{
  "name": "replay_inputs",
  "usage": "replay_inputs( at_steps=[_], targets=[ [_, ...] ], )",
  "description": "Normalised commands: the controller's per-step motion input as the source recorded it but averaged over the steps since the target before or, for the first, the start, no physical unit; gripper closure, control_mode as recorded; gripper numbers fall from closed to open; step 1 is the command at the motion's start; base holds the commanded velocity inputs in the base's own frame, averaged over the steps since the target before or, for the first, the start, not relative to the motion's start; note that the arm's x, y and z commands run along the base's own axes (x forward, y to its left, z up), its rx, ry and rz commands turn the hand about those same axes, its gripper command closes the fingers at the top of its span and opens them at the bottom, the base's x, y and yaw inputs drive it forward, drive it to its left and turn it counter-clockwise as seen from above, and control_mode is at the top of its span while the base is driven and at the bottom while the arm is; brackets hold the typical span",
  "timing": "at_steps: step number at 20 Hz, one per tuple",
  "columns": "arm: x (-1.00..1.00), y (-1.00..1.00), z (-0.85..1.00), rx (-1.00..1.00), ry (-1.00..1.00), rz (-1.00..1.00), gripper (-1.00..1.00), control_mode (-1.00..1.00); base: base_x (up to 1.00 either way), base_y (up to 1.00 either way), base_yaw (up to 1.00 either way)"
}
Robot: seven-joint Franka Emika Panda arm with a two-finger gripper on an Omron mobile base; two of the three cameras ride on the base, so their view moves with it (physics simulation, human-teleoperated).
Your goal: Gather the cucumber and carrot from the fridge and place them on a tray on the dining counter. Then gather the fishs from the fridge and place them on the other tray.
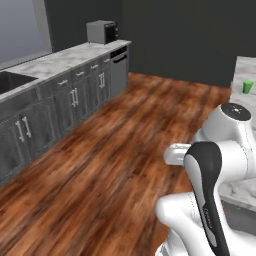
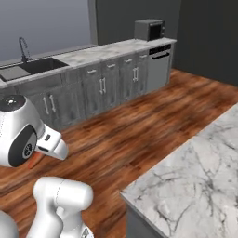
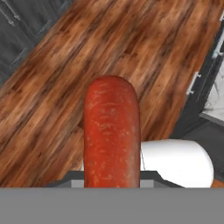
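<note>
Here, jaws grip the carrot [image 3: 111, 131] above wooden floor [image 1: 100, 170] (marble dining counter [image 2: 195, 181] nearby).

I'm seeing a matt, faintly speckled orange-red carrot [image 3: 111, 131], a glossy grained wooden floor [image 1: 115, 165], a smooth veined marble dining counter [image 2: 195, 176], and dull grey cabinets [image 2: 102, 88] with metallic handles.

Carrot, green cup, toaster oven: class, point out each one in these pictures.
carrot [image 3: 111, 131], hand view, middle of its orange body.
green cup [image 1: 247, 86], left base view, its side wall.
toaster oven [image 2: 148, 29], right base view, its front face.
</note>
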Motion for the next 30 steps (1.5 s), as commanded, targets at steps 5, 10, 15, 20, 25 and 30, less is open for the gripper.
replay_inputs(
  at_steps=[5, 10, 15, 20, 25, 30],
  targets=[
    [0.0, 0.0, 0.0, 0.0, 0.0, 0.0, 1.0, 1.0, -0.39, -0.16, -0.28],
    [0.0, 0.0, 0.0, 0.0, 0.0, 0.0, 1.0, 1.0, -0.28, -0.5, -0.25],
    [0.0, 0.0, 0.0, 0.0, 0.0, 0.0, 1.0, 1.0, -0.85, -0.34, -0.22],
    [0.0, 0.0, 0.0, 0.0, 0.0, 0.0, 1.0, 1.0, -0.93, 0.0, -0.18],
    [0.0, 0.0, 0.0, 0.0, 0.0, 0.0, 1.0, 1.0, -0.5, -0.07, -0.2],
    [0.0, 0.0, 0.0, 0.0, 0.0, 0.0, 1.0, 1.0, -0.41, -0.39, -0.2]
  ],
)
